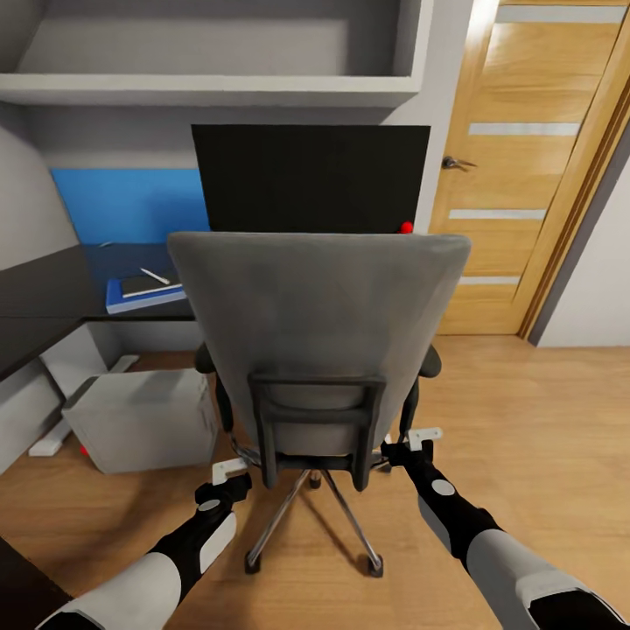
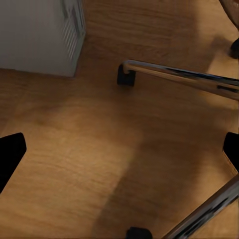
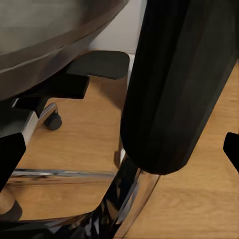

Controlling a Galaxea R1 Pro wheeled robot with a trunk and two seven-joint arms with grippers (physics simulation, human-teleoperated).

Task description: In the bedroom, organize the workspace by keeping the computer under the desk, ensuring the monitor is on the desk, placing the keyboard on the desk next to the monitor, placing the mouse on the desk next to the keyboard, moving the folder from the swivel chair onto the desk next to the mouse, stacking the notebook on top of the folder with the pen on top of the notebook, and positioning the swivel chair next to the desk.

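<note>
The grey swivel chair [image 1: 315, 315] stands with its back to me, in front of the black desk [image 1: 39, 302]. The monitor [image 1: 311, 179] rises behind it. On the desk's left part lies the blue folder [image 1: 118, 304] with the notebook [image 1: 140, 284] and pen [image 1: 155, 276] on top. The grey computer [image 1: 144, 418] sits on the floor by the desk. Keyboard and mouse are hidden. My left gripper [image 1: 229, 472] hangs open beside the chair's chrome base [image 2: 184, 77]. My right gripper [image 1: 413, 440] is open, its fingertips [image 3: 10, 154] either side of a black armrest post [image 3: 174, 84].
An oak door [image 1: 534, 166] stands at the right, with bare wood floor [image 1: 542, 420] in front of it. Grey shelving [image 1: 210, 87] spans the wall above the monitor, and a blue wall panel [image 1: 131, 206] sits behind the desk. A chair caster [image 2: 126, 75] rests near the computer [image 2: 40, 35].
</note>
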